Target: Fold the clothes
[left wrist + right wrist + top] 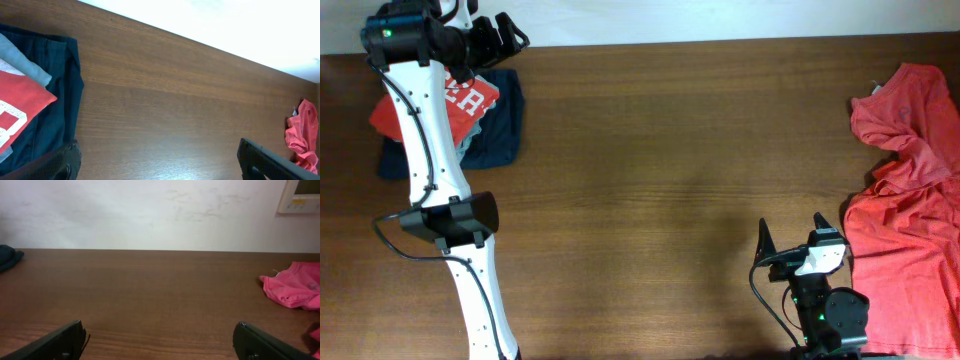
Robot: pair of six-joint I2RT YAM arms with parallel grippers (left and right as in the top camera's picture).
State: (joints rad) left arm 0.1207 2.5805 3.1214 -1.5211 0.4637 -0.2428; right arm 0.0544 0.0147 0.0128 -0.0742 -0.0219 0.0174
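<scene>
A coral T-shirt (910,210) lies crumpled and unfolded at the right edge of the table; it also shows in the right wrist view (295,286) and, far off, in the left wrist view (302,131). A folded orange-red T-shirt with white lettering (455,105) lies on a folded stack at the back left, seen also in the left wrist view (17,107). My left gripper (505,35) is open and empty above the table, just right of that stack. My right gripper (790,235) is open and empty near the front edge, left of the coral shirt.
Under the folded red shirt lie a light grey-blue garment (25,67) and a dark navy one (500,135). The brown wooden table (670,170) stretches between the stack and the coral shirt. A white wall and a wall panel (300,195) stand behind.
</scene>
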